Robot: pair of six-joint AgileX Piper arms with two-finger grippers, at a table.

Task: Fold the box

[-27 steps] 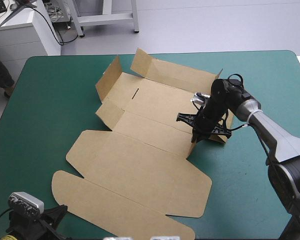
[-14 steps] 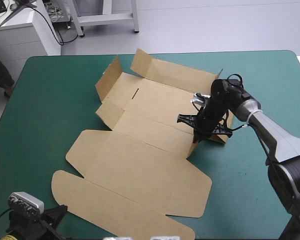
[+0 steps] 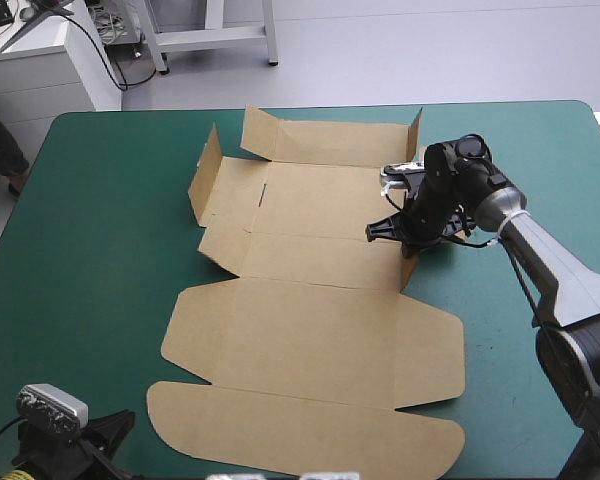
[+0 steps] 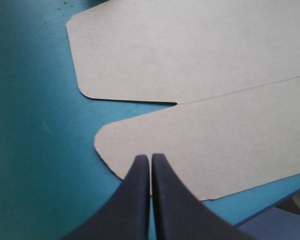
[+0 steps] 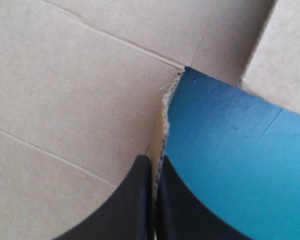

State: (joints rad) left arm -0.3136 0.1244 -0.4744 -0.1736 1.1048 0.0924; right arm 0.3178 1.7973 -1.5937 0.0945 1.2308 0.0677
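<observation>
High view: the flat-cut brown board box [image 3: 310,330] lies spread across the teal-green surface [image 3: 110,200]. The black-finned right tool [image 3: 410,255] is clamped on its raised side flap. The left tool [image 4: 150,159], fingers pressed together, faces its near flap.

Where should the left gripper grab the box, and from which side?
Probably the raised left side flap of the box, approached from the table's left edge, straddling its top edge. It stands up off the teal-green cover, mirroring the flap the right gripper pinches; the flat panels under the left gripper lie flush.
</observation>
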